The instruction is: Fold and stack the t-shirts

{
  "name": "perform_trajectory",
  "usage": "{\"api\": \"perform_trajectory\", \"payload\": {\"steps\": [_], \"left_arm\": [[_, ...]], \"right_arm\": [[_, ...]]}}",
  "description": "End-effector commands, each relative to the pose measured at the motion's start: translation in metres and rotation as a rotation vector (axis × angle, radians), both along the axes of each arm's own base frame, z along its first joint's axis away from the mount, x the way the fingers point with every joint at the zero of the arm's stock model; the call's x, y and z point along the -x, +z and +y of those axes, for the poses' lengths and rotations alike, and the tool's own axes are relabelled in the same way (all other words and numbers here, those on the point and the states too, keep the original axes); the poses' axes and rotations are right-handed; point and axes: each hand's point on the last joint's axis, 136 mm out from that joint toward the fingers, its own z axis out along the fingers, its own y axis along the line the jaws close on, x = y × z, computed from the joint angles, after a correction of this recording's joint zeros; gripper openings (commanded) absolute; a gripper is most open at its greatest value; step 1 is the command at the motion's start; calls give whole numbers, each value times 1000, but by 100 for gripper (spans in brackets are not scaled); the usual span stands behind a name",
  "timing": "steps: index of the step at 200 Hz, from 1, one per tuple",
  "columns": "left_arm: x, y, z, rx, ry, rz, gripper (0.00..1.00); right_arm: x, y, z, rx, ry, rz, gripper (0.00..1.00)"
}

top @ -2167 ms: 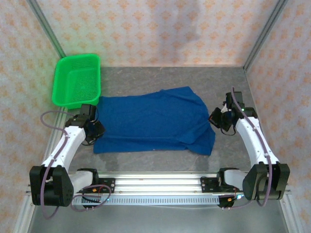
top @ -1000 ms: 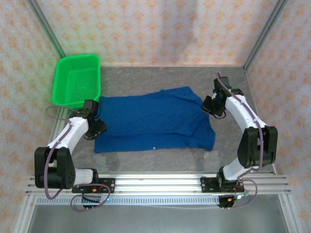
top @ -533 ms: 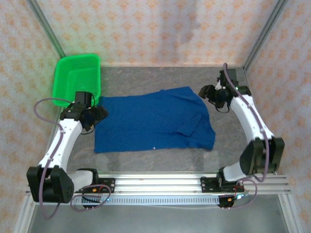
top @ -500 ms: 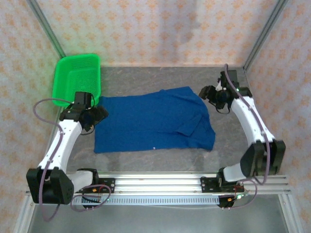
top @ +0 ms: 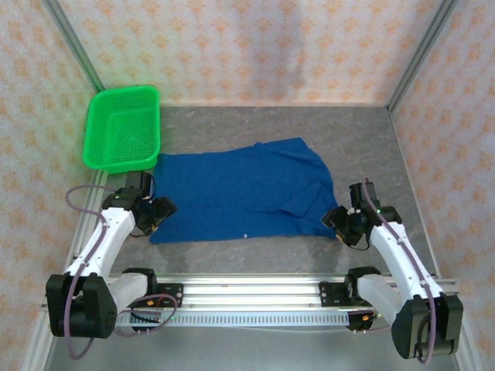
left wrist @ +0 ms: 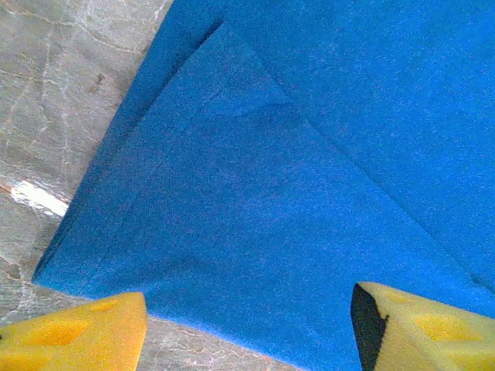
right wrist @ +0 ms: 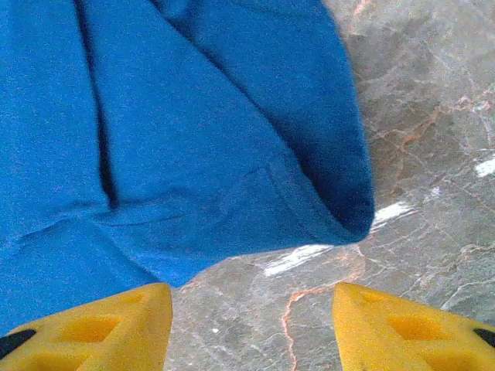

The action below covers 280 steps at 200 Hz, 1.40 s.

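The royal-blue t-shirt (top: 244, 189) lies flat in the middle of the grey table, plain side up, with a sleeve fold toward its right end. My left gripper (top: 158, 212) hovers at the shirt's near left corner. In the left wrist view its yellow fingers (left wrist: 77, 334) stand wide apart, and the left gripper (left wrist: 247, 332) is open over the cloth edge (left wrist: 271, 193). My right gripper (top: 340, 224) is at the near right corner. In the right wrist view the right gripper (right wrist: 251, 325) is open over bare table, just short of the shirt's rolled hem (right wrist: 340, 209).
A green plastic basket (top: 97, 143) stands at the back left, beyond the shirt's left end. Bare grey table (top: 363, 139) stretches behind and to the right of the shirt. A metal rail (top: 247, 286) runs along the near edge. Patterned walls close in three sides.
The right arm has pulled back from the shirt's far right corner to its near right corner. Both grippers hold nothing; the shirt lies as it did half a second ago.
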Motion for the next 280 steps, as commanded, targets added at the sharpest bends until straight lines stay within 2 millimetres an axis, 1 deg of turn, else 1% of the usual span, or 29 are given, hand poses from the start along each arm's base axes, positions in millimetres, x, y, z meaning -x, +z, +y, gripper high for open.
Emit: {"api": "perform_trajectory", "payload": {"steps": [1,14,25,34,51,68,90,98,116,154,172,185,202,222,228,242,259,269,280], "left_arm": [[-2,-9,-3,24,14,-3,69],[-3,-16,-3,23,18,3,68],[-4,-21,-2,19,16,15,67],[-4,-27,-1,12,16,27,67],[-5,-35,5,-16,25,55,67],[-6,-42,11,-52,38,79,67],[-5,-49,17,-86,41,109,67],[-5,-50,19,-95,37,115,66],[-4,-54,20,-106,30,128,67],[1,-62,25,-135,18,164,67],[0,-63,22,-123,8,155,67],[-3,-59,19,-107,5,130,69],[-11,-47,13,-72,3,68,72],[-25,-23,3,-22,-4,-42,75],[-30,-13,-1,-13,-11,-80,76],[-40,11,-9,-4,-39,-160,78],[-51,39,-23,-8,-100,-239,79],[-58,55,-32,-26,-152,-281,79],[-63,72,-42,-68,-213,-319,80]], "right_arm": [[-12,-9,-1,1,-44,-24,54],[-16,-17,-3,10,-52,-17,51],[-21,-22,-4,17,-57,-15,47],[-24,-27,-6,33,-62,-3,41],[-27,-33,-15,86,-69,13,26],[-25,-36,-27,163,-71,40,11],[-17,-40,-42,251,-70,78,2],[-13,-41,-45,270,-72,87,0],[-7,-41,-52,301,-91,85,0],[-1,-30,-64,354,-158,56,0],[0,-30,-63,348,-158,66,0],[-9,-25,-53,290,-139,15,0],[-21,-8,-43,217,-148,-88,6],[-30,10,-27,128,-113,-162,18],[-32,15,-22,104,-96,-175,21],[-35,24,-10,60,-40,-197,36],[-36,33,-3,69,41,-207,51],[-36,36,2,84,91,-207,58],[-38,37,8,94,142,-201,62]]}}
